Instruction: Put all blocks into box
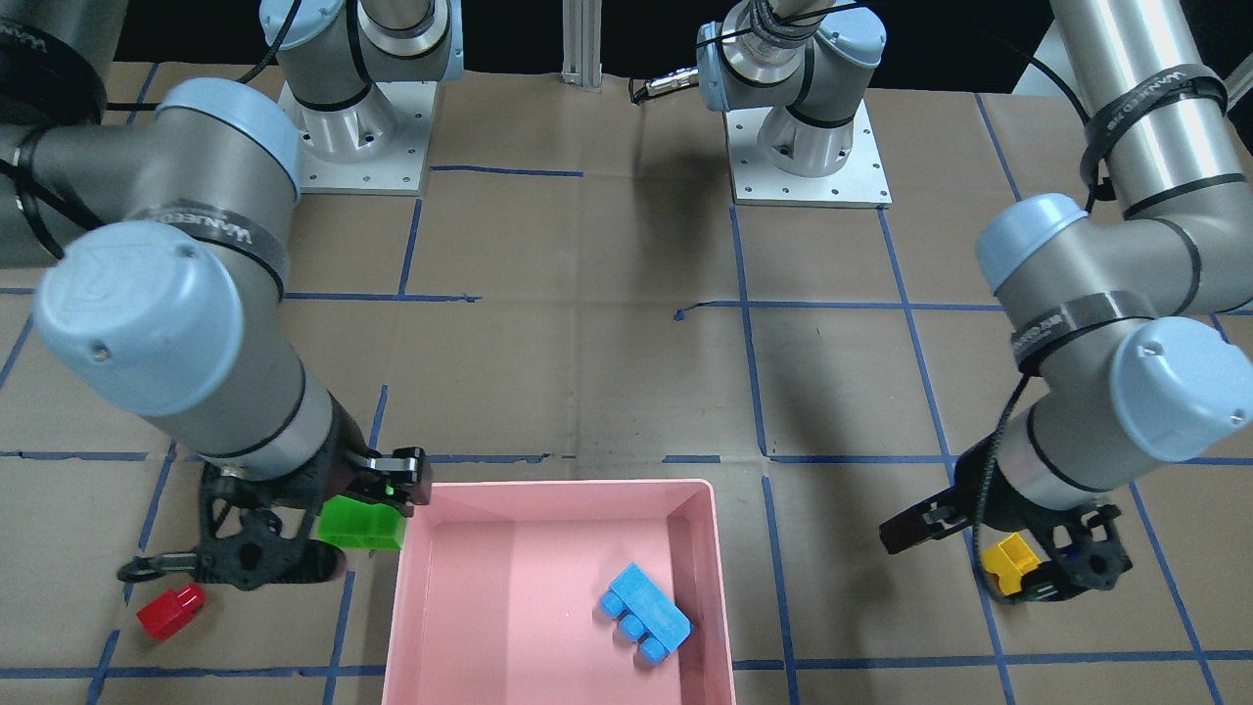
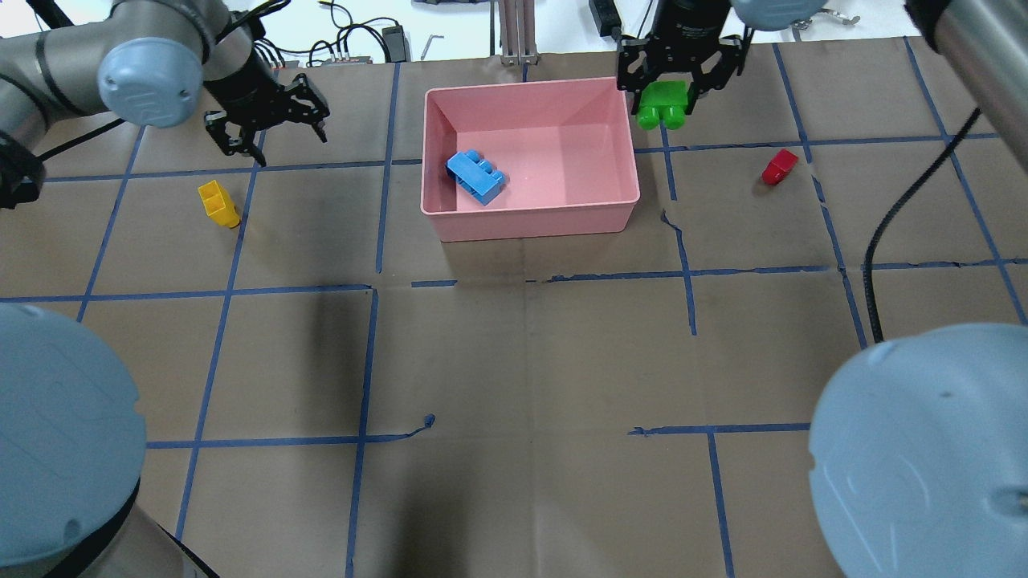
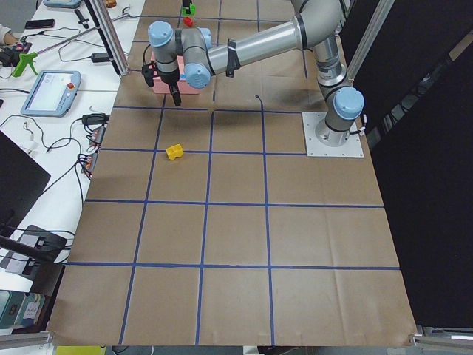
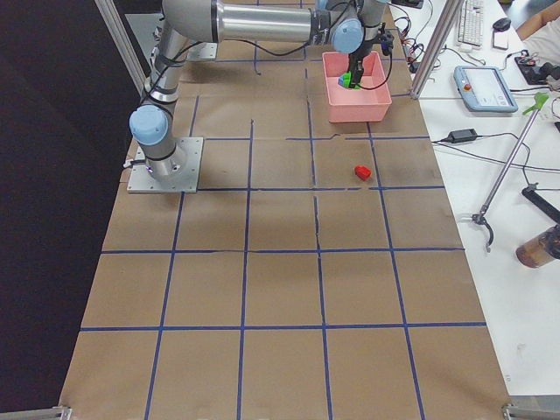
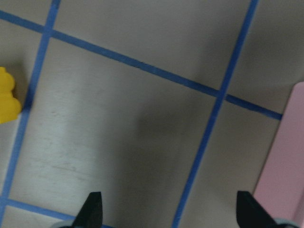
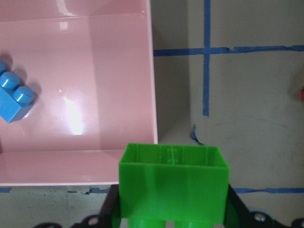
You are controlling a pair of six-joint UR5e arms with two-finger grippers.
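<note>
Right gripper (image 2: 673, 87) clamps green block (image 2: 663, 106) just outside box (image 2: 633, 160) wall — releasing here would likely miss; left gripper (image 2: 269, 122) spread, empty.

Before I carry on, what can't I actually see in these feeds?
1. Left wrist view: yellow block cut off by the left edge.
2. Right wrist view: green block hides the fingertips of the right claw; blue block cut by the left edge.
3. Exterior left view: left arm hides most of the box.

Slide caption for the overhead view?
Right gripper holds green block beside pink box; blue block inside, yellow block and red block outside.
</note>
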